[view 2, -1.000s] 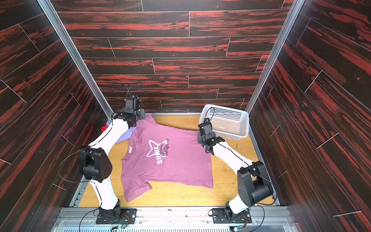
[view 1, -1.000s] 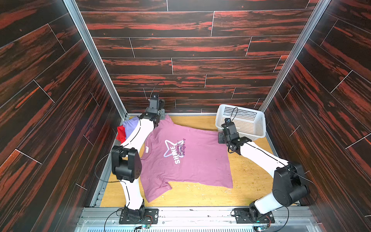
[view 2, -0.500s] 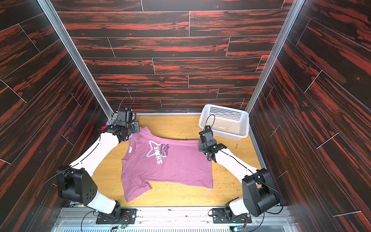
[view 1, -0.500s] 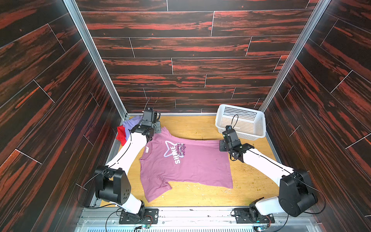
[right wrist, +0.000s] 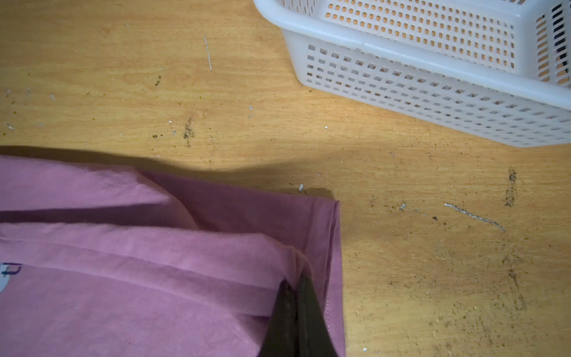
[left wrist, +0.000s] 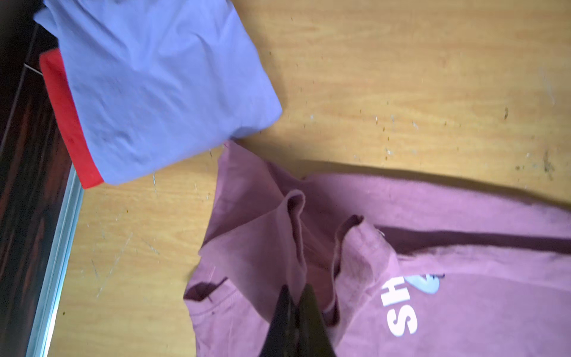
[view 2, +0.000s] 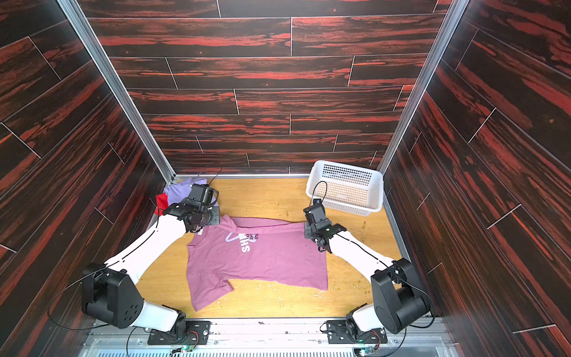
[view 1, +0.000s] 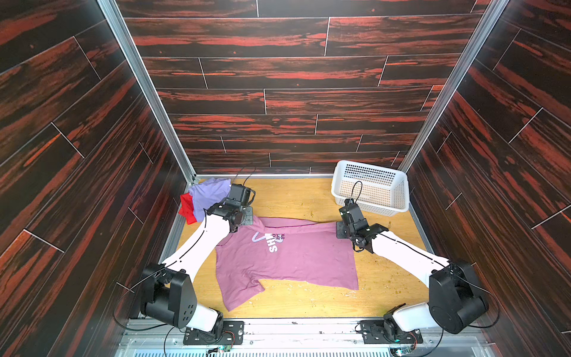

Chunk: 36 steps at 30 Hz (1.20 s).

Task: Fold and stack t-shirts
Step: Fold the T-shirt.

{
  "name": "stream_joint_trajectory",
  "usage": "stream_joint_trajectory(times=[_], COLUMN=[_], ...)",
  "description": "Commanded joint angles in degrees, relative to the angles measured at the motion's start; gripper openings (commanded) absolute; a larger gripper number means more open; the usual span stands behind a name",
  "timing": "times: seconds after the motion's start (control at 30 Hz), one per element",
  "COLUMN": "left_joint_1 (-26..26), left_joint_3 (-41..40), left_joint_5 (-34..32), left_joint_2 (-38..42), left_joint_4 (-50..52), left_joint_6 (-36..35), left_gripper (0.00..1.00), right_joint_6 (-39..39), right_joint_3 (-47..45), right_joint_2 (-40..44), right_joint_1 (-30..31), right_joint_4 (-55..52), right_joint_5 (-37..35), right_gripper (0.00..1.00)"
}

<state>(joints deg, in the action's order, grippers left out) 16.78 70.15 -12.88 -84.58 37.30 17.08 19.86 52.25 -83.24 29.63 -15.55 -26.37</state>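
The pink shirt is lying on the table between the two arms, print up. Its collar is pointing to the left arm and its hem to the right. Its far strip is doubling over toward the near side and is covering part of the white lettering. The near sleeve is lying flat, angling toward the near rail.

The left gripper is pinching a ridge of pink cloth beside the collar, with its jaws clenched on the fabric. The right gripper is gripping the hem at the far corner, and its jaws are pressing together on a bunched fold. Between them the doubled edge is running in a nearly straight line and is casting a dark shadow on the wood. It is probably hanging just off the table, though the shadow makes that hard to judge.

The lavender shirt is sitting folded in the far left corner on top of the red shirt, which is showing only along the wall side. A fold of the pink shirt is lying just beside the lavender corner.

The basket is sitting in the far right corner, apart from the pink hem.
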Motion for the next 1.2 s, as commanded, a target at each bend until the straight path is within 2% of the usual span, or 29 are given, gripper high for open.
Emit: stream_joint_trajectory(times=[0.0,0.23,0.27,0.3,0.33,0.37,0.57,0.6,0.7,0.83,1.0,1.17], left_joint_1=[0.71,1.33,1.35,1.27,1.33,1.35,1.33,1.33,1.37,1.33,1.36,1.42], left_joint_3=[-1.89,-4.14,-4.33,-4.34,-4.40,-4.25,-2.10,-1.63,-1.00,1.26,5.62,0.05], left_joint_5=[-0.48,0.68,0.65,-0.01,-0.57,-0.80,-0.96,-0.76,-0.81,2.73,10.45,12.21], left_joint_2=[2.56,2.20,1.97,1.72,1.46,1.24,2.08,2.13,1.83,-1.88,-8.51,-8.91], left_joint_4=[5.61,7.46,8.37,9.29,10.09,10.72,9.02,8.31,3.72,1.14,8.72,9.73], left_joint_6=[1.28,2.14,2.08,2.08,2.31,2.19,2.08,2.08,1.83,1.99,2.83,4.00], left_gripper=[0.00,0.00,0.01,0.30,0.89,1.00,1.00,1.00,1.00,0.99,0.81,0.53], right_joint_6=[1.06,2.58,2.79,3.20,3.30,3.59,4.49,4.49,4.36,4.14,4.53,4.66], right_joint_3=[-1.09,-1.56,-1.71,-1.76,-1.86,-1.89,-1.25,-1.06,-0.56,-0.06,-1.13,-1.71], right_joint_2=[-0.55,-2.01,-2.11,-2.26,-2.43,-2.47,-1.45,-1.21,-0.61,-0.80,-0.87,-1.17], right_joint_1=[0.43,0.54,0.54,0.57,0.60,0.61,1.05,1.16,1.16,1.22,1.24,1.36], right_joint_4=[-1.74,-3.24,-3.47,-3.85,-4.03,-4.18,-4.38,-4.48,-4.40,-4.36,-4.40,-4.05], right_joint_5=[-0.81,-0.79,-0.66,-0.69,-0.71,-0.80,-1.71,-2.03,-2.29,-2.54,-2.66,-1.13], right_gripper=[0.00,0.00,0.04,0.11,0.17,0.24,0.52,0.55,0.56,0.55,0.52,0.47])
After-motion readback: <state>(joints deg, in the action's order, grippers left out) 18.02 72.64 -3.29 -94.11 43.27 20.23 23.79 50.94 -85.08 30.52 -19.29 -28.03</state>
